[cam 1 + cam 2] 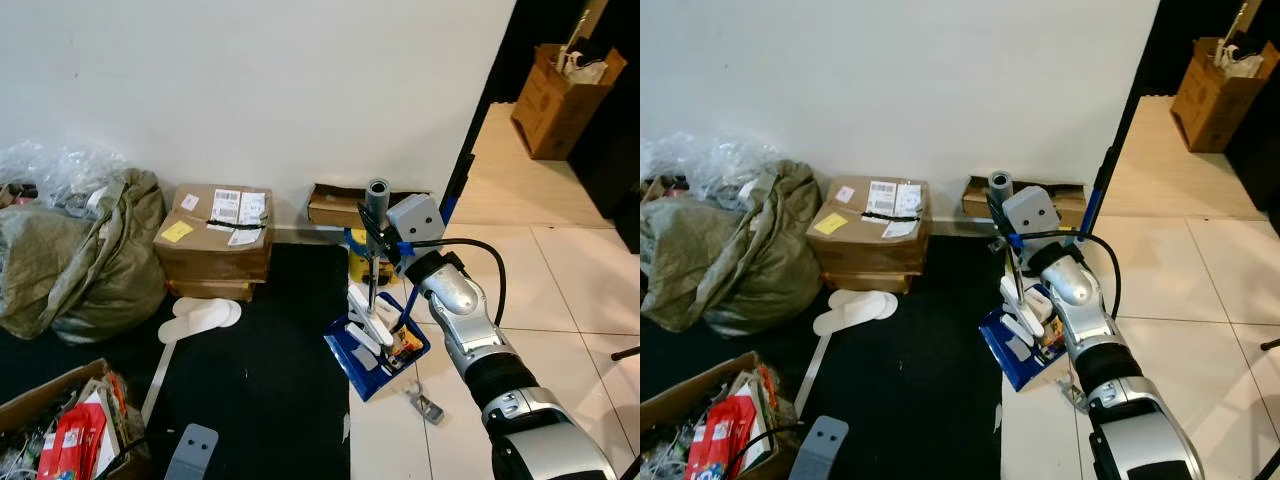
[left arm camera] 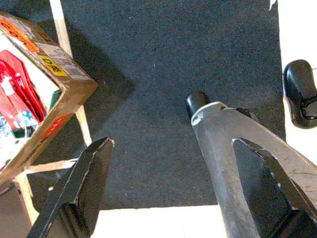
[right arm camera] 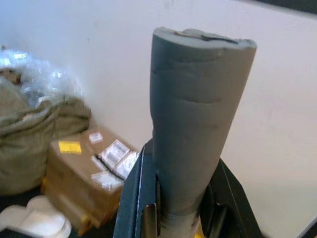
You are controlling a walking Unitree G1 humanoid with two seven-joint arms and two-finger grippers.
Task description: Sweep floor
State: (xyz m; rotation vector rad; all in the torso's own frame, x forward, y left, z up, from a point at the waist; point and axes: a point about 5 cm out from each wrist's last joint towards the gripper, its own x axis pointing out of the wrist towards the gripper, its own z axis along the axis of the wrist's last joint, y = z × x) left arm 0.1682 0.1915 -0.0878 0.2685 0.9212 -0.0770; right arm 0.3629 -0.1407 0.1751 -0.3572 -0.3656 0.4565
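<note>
- The robot's right gripper (image 1: 378, 232) is closed around the grey foam handle (image 3: 195, 124) of an upright broom, holding it near the top, close to the white wall (image 1: 270, 90).
- The blue dustpan (image 1: 378, 350) at the foot of that handle rests on the floor, straddling the edge where the black mat (image 1: 260, 360) meets the white tiles (image 1: 560, 290); scraps and white pieces lie in its tray.
- The left gripper (image 2: 148, 183) hangs low over the black mat with its fingers spread apart, holding nothing.
- Risk: the tray looks loaded, so a tilt or jerk of the pan could likely spill the scraps back onto the floor.
- Risk: the grip sits high on a long handle, so the broom's head could swing and knock the yellow container (image 1: 357, 258) just behind it.
- Risk: the mat's edge under the pan might catch the lip if it is dragged sideways.
- A small metal object (image 1: 427, 405) lies on the tiles just beside the pan and may still need sweeping up.
- Along the wall stand stacked cardboard boxes (image 1: 215, 240), a stuffed olive sack (image 1: 85, 250) and clear plastic bags (image 1: 60, 170); white slippers (image 1: 198, 318) lie on the mat in front of the boxes.
- An open box of packets (image 1: 60, 425) and a pale wooden stick (image 1: 158, 375) crowd the mat near the left arm, narrowing the room to sweep.
</note>
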